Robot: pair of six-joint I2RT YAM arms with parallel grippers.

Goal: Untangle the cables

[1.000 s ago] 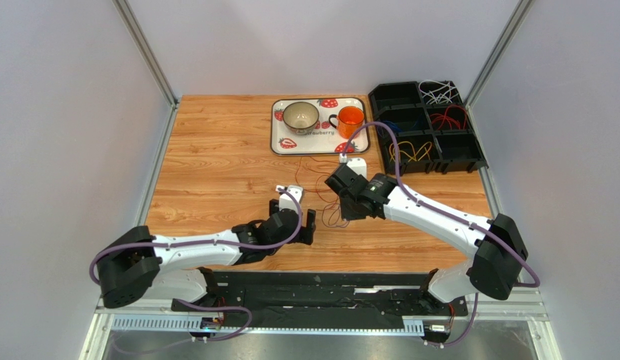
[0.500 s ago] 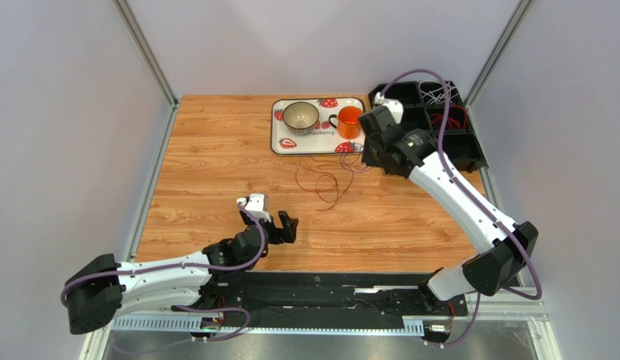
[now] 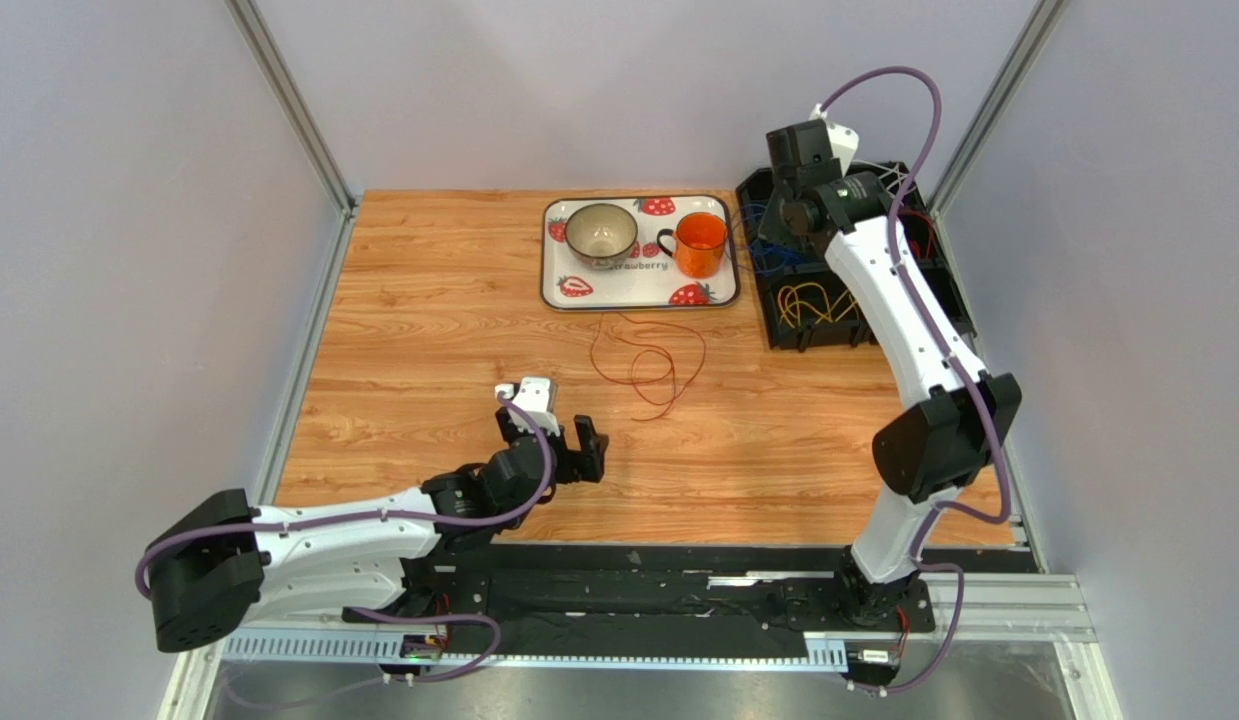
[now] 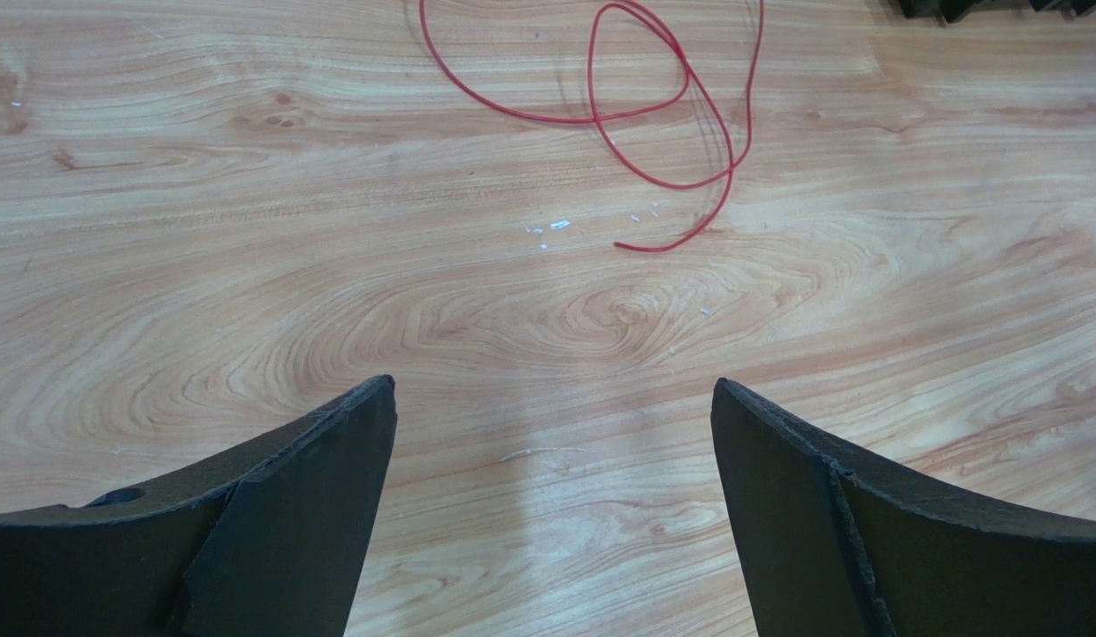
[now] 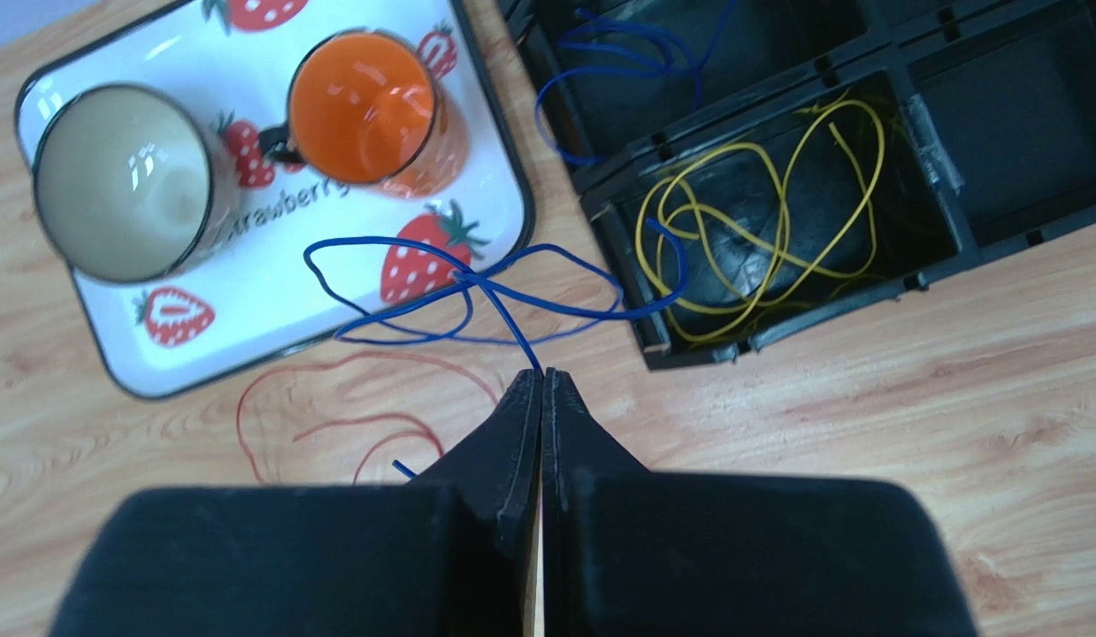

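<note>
A thin red cable lies in loose loops on the wooden table, in front of the tray; it also shows in the left wrist view and the right wrist view. My right gripper is shut on a blue cable and holds it raised. The cable's loops hang over the tray's corner and the bin's edge. In the top view the right gripper is high at the back right, by the bin. My left gripper is open and empty, low over bare wood, short of the red cable; it also shows in the top view.
A black divided bin stands at the back right, holding yellow cables, blue cables, red cables and white cables. A strawberry-print tray at the back holds an orange mug and a cream cup.
My right arm rose from the table's middle to the back right with the blue cable, leaving the red cable behind. My left arm stayed roughly in place.
</note>
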